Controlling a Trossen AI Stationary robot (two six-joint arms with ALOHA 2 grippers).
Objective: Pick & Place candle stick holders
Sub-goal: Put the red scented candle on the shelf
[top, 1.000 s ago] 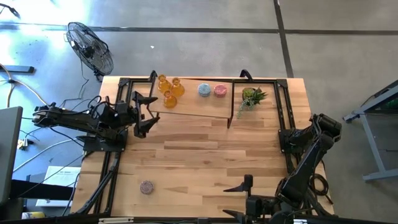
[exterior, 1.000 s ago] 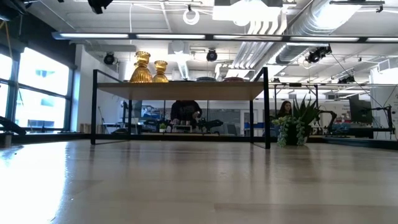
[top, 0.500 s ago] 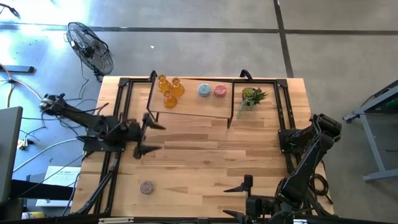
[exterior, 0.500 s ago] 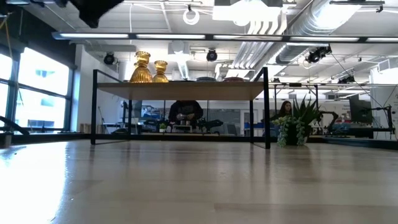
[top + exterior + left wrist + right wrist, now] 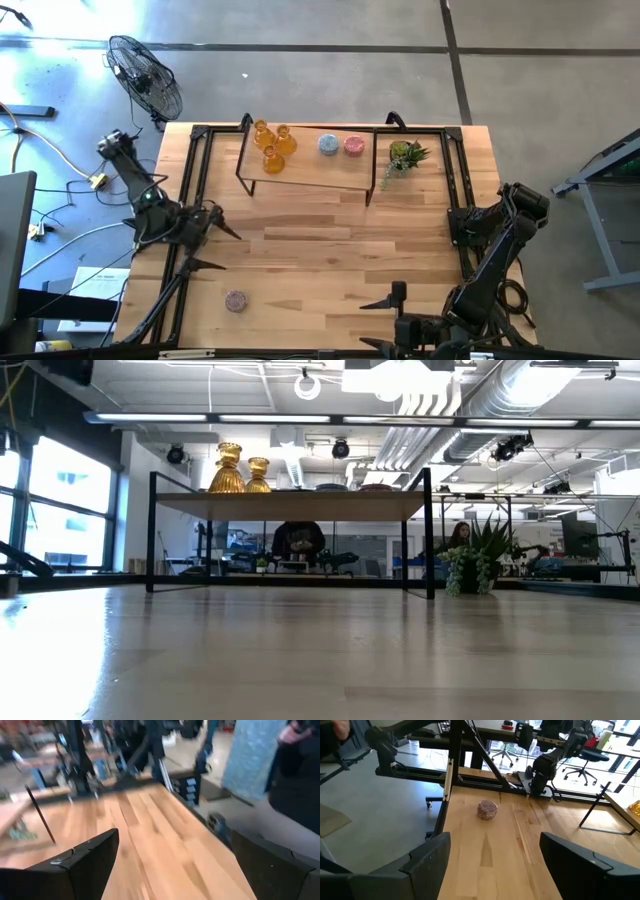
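Three amber holders [image 5: 272, 145] stand at the left end of a raised wooden shelf [image 5: 310, 172], with a blue-grey holder [image 5: 328, 144] and a pink holder [image 5: 353, 145] further right on it. In the low view the amber holders [image 5: 238, 470] show on top of the shelf. A mauve holder [image 5: 235, 300] sits on the table near its front left; it also shows in the right wrist view [image 5: 487, 810]. My left gripper [image 5: 208, 248] hovers open over the table's left side, between shelf and mauve holder. My right gripper [image 5: 386, 298] waits open at the near edge.
A small green potted plant [image 5: 405, 155] stands on the table at the shelf's right end. Black frame rails [image 5: 190, 180] run along the table's left and right sides. People sit in the room behind the table [image 5: 298, 545]. A fan [image 5: 145, 80] stands on the floor.
My left gripper has swung away from the shelf's left end toward the table's near edge, sinking a little and turning toward the near right. Its fingers stay open and carry nothing. No holder has moved.
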